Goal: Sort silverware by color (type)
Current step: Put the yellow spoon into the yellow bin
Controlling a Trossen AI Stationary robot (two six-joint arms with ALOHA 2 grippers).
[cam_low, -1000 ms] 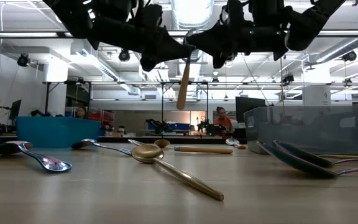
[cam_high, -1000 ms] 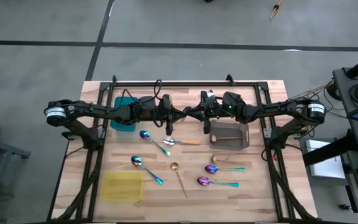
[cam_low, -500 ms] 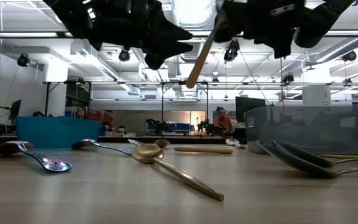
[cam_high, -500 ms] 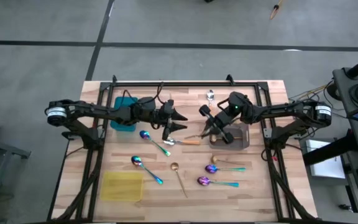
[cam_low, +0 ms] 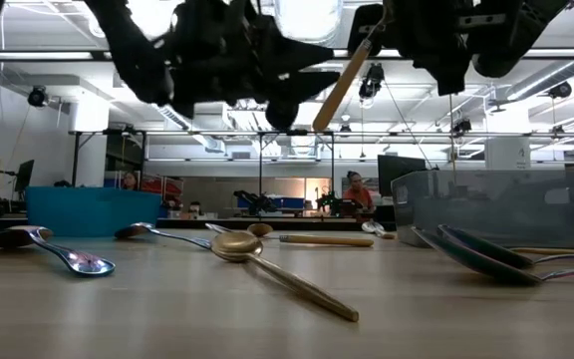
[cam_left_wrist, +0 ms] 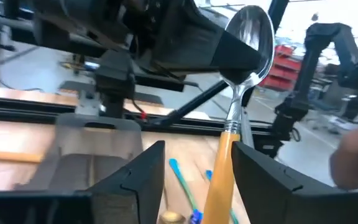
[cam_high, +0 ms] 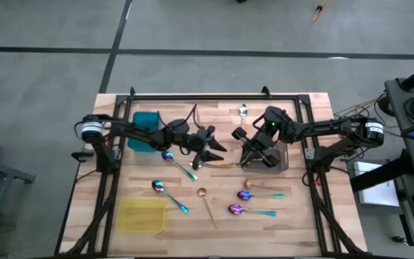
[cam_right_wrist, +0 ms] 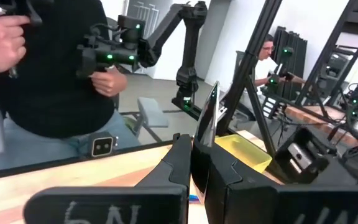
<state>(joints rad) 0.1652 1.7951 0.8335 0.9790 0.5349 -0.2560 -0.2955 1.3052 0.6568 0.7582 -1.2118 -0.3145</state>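
Note:
An orange-handled silver spoon (cam_low: 339,90) hangs in the air above the table's middle, with my right gripper (cam_right_wrist: 196,146) shut on it. My left gripper (cam_left_wrist: 199,146) stands open just left of it. In the left wrist view the spoon's orange handle (cam_left_wrist: 219,180) runs between the open fingers, and I see no touch. Another orange-handled spoon (cam_high: 221,164) lies flat on the table below. Blue-purple spoons with teal handles (cam_high: 175,165) (cam_high: 167,193) (cam_high: 254,211) and a gold spoon (cam_high: 207,205) lie on the near half. My right gripper pinches the spoon between its two fingers by the silver bowl (cam_left_wrist: 253,31). The fingers slant down from the table's right side and lie across the spoon. The spoon is clear of the table. Its handle slants down toward my left gripper.
A teal tray (cam_high: 146,131) stands at the far left, a grey tray (cam_high: 279,160) right of the middle under my right arm, and a yellow tray (cam_high: 142,214) at the near left. Black frame rails run along the table's edges. A person stands beyond the table.
My left gripper has opened and let go of the orange-handled spoon, then shifted a little toward the near and right. My right gripper keeps the spoon and has carried it right, toward the grey tray. The spoon has tipped from hanging nearly upright to slanting.

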